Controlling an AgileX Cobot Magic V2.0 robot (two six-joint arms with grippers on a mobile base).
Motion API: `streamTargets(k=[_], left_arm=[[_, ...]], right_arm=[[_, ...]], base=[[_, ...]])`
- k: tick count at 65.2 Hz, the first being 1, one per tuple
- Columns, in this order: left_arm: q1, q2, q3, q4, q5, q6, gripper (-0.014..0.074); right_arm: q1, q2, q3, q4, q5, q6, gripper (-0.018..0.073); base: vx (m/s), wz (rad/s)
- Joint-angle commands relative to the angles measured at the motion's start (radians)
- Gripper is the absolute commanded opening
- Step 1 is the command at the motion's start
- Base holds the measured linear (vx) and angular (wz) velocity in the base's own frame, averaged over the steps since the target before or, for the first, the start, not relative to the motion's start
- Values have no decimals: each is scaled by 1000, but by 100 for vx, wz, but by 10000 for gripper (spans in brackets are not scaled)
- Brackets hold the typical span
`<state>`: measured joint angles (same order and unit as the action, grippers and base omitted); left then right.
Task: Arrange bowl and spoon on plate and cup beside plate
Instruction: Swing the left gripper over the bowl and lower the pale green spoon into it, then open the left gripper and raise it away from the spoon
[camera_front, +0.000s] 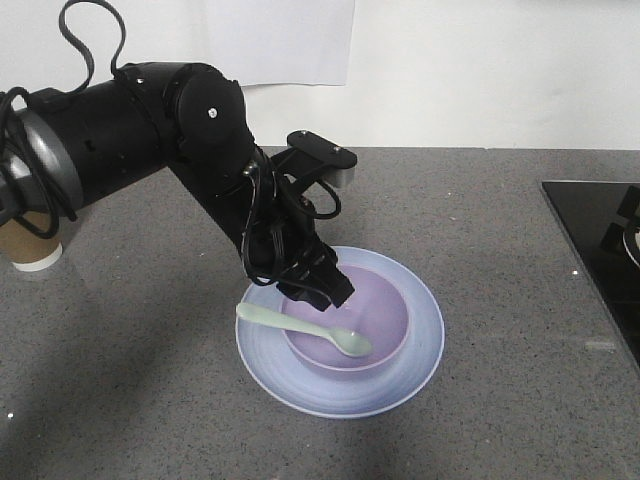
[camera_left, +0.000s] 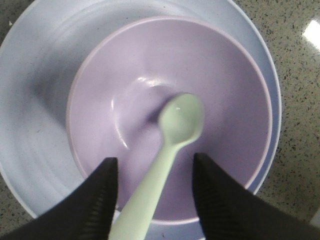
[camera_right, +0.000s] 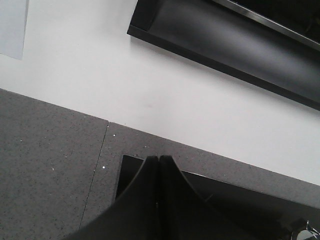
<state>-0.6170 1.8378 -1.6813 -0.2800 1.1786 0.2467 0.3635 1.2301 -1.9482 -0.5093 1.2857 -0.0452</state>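
Note:
The lavender bowl sits in the middle of the pale blue plate. The mint spoon lies across the bowl with its scoop inside and its handle sticking out over the left rim. My left gripper hovers just above the bowl's left side, open. In the left wrist view the spoon runs up between the two fingers of the left gripper without touching either, over the bowl and plate. The brown cup stands at the far left, partly behind the arm. My right gripper is shut and holds nothing.
A black cooktop is set into the grey counter at the right, and the right gripper hangs over the cooktop. A white wall backs the counter, with a dark shelf above.

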Motion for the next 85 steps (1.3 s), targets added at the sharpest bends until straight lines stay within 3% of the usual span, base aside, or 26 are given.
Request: streamTargets(k=[1, 13, 25, 37, 44, 51, 57, 66, 73, 85], left_arm=[[-4, -51, -27, -22, -32, 0, 405], [-3, -53, -46, -8, -5, -1, 407], [-3, -66, -158, 175, 75, -30, 398], [-1, -135, -263, 498, 75, -116, 366], [14, -188, -286, 745, 73, -194, 343], [52, -243, -285, 974, 73, -291, 321], [117, -285, -285, 1083, 55, -361, 304], [255, -324, -285, 1092, -8, -429, 296], [380, -332, -285, 1052, -44, -463, 296], [597, -322, -285, 791, -108, -467, 288]], right_arm=[[-1, -13, -23, -32, -32, -4, -8], [-1, -13, -23, -32, -32, -4, -8], [-1, -13, -23, -32, -32, -5, -8], [-1, -13, -23, -32, -32, -7, -8], [-1, -13, -23, -32, -32, -12, -8], [-1, -13, -23, -30, -32, -12, -8], [-1, -13, -23, -27, -31, -12, -8], [-1, -13, -23, -25, -31, -15, -8], [-1, -13, -23, -25, -30, -16, -8], [-1, -13, -23, -25, -30, -17, -8]], base=[[0, 0], [0, 0], [0, 0], [0, 0], [0, 0], [0, 0], [0, 0], [0, 0], [0, 0], [0, 0]])
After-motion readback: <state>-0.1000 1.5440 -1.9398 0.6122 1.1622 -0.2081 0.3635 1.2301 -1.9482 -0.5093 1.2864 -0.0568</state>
